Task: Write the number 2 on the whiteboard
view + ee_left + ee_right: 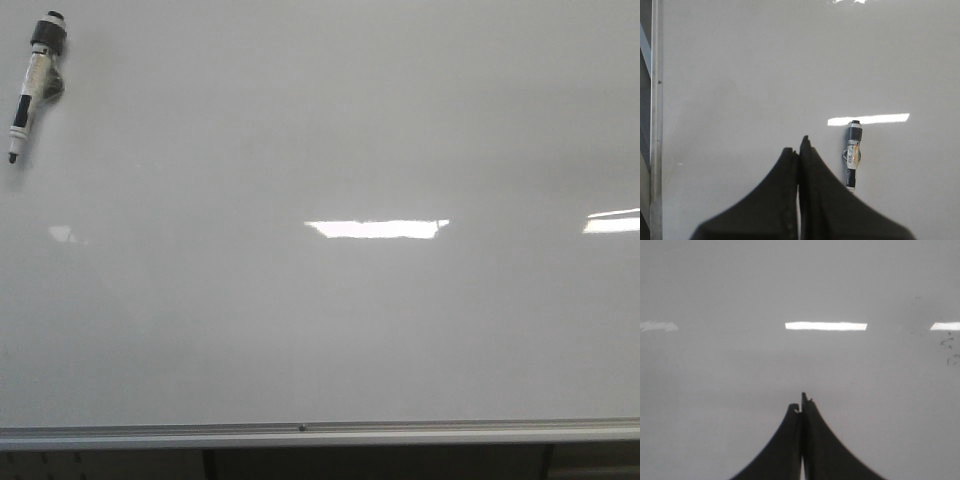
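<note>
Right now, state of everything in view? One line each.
whiteboard: lying flat, no 2 on it; faint smudges in the right wrist view.
marker: lying on the board, far left, ungripped.
left gripper: shut, empty, beside the marker.
right gripper: shut, empty.

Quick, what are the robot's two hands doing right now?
Left hand: closed, holding nothing.
Right hand: closed, holding nothing.

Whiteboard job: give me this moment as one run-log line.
whiteboard: no 2 visible | marker: lying on board, far left, ungripped | left gripper: shut, empty, beside marker | right gripper: shut, empty
</note>
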Tool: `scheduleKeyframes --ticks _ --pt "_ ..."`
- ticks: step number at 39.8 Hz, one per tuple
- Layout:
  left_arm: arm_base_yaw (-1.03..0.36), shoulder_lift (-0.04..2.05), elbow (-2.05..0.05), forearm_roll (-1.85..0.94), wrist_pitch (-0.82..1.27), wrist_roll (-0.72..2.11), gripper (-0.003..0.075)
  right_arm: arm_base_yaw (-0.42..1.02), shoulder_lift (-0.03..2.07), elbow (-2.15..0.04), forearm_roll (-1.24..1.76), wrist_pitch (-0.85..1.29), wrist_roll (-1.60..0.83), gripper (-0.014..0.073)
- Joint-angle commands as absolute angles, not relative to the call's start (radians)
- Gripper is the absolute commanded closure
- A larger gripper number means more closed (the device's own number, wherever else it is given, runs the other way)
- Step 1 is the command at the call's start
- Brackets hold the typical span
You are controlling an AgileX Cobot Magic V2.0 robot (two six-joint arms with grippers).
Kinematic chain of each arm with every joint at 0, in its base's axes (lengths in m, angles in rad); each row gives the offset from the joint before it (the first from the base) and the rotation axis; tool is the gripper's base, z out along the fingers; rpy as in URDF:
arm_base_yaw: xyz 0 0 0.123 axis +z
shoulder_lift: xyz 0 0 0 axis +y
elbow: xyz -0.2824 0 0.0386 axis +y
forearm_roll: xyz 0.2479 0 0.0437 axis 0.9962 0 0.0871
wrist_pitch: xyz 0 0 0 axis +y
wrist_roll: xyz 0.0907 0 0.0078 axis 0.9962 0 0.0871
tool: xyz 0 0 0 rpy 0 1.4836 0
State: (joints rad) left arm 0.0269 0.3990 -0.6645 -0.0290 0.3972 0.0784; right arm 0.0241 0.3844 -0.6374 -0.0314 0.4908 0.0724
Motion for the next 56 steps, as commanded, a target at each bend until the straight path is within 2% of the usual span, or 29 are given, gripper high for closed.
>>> scheduleKeyframes --ticks 1,27,30,32,37,41,43,45,56 --pt "0.027 0.462 -0.71 -0.036 0.353 0.068 0.0739 0.018 0.478 -0.704 -0.041 0.439 0.072 0.066" --pt "0.027 0.673 -0.71 -0.108 0.454 0.068 0.0739 0.018 0.822 -0.708 -0.071 0.461 0.048 0.0649" --pt "0.027 0.691 -0.71 -0.108 0.454 0.068 0.0732 0.018 0.836 -0.708 -0.071 0.461 0.043 0.0574" --pt "0.027 0.708 -0.71 -0.108 0.456 0.068 0.0697 0.019 0.84 -0.708 -0.071 0.461 0.043 0.0478" --pt "0.027 0.743 -0.71 -0.107 0.456 0.078 0.0502 0.02 0.841 -0.708 -0.071 0.46 0.043 0.0159" --pt "0.027 0.775 -0.712 -0.111 0.454 0.102 0.0274 0.02 0.841 -0.708 -0.071 0.46 0.043 -0.0031" --pt "0.014 0.787 -0.72 -0.113 0.454 0.104 0.0218 0.02 0.841 -0.708 -0.071 0.46 0.043 -0.0069" --pt "-0.008 0.803 -0.734 -0.113 0.469 0.106 0.0191 0.02 0.841 -0.708 -0.071 0.459 0.043 -0.0066" --pt "-0.126 0.978 -0.838 -0.1 0.451 0.139 0.0209 0.02 0.841 -0.708 -0.07 0.455 0.043 -0.0051"
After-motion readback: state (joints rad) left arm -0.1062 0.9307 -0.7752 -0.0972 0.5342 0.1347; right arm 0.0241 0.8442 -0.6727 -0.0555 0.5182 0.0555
